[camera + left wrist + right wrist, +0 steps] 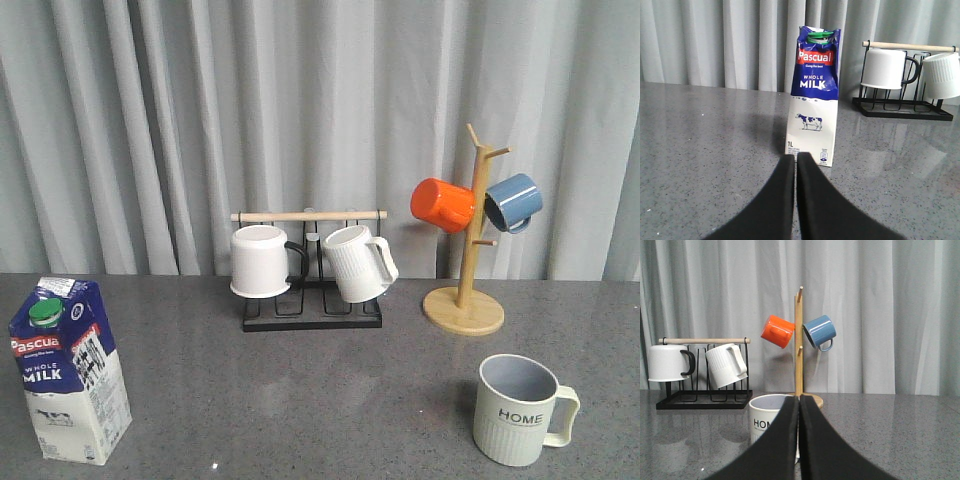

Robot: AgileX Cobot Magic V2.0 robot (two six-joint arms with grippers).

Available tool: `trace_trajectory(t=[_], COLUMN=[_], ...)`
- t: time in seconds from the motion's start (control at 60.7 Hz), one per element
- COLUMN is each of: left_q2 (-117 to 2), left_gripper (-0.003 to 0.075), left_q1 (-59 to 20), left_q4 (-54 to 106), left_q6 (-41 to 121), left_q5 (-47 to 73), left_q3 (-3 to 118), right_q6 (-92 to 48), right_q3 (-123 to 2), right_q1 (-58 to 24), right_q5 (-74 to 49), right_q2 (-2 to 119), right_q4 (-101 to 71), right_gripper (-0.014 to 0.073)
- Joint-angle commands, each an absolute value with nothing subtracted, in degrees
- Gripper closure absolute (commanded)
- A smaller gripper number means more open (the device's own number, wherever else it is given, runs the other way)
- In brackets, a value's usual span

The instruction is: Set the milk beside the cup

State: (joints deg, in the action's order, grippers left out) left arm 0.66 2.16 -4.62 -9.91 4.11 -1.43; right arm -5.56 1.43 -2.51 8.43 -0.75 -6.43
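Observation:
The milk [70, 368], a tall dark-blue and white carton with a green cap, stands upright at the front left of the table. The cup [518, 408], a pale ribbed mug marked "HOME", stands at the front right, its handle to the right. Neither gripper shows in the front view. In the left wrist view my left gripper [796, 156] is shut and empty, well short of the milk [813, 92]. In the right wrist view my right gripper [799, 398] is shut and empty, and its fingers partly hide the cup [765, 422] behind them.
A black wire rack [312, 300] with a plain white mug [260, 261] and a white ribbed mug [358, 263] stands at the back centre. A wooden mug tree [466, 278] with an orange mug [442, 205] and a blue mug [513, 202] stands back right. Grey curtains hang behind.

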Motion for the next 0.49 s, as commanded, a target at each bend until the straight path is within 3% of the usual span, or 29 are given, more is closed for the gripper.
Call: trace_trajectory(t=[0.0,0.478], left_q2=[1.4,1.4], left_gripper=[0.0727,0.0727], left_q1=[2.2,2.2], left_q4=[-4.5,-4.3], left_q6=[-10.5,-19.6], left_q5=[-0.5,-0.9], left_q3=[-2.6,-2.6], right_q6=[-5.9,-5.8], right_q3=[2.0,1.9], right_q1=[-2.2,-2.2], right_q5=[12.6,14.2], right_q2=[-1.0,-1.0], right_q4=[-6.2,-6.3], right_gripper=[0.0599,0.0599])
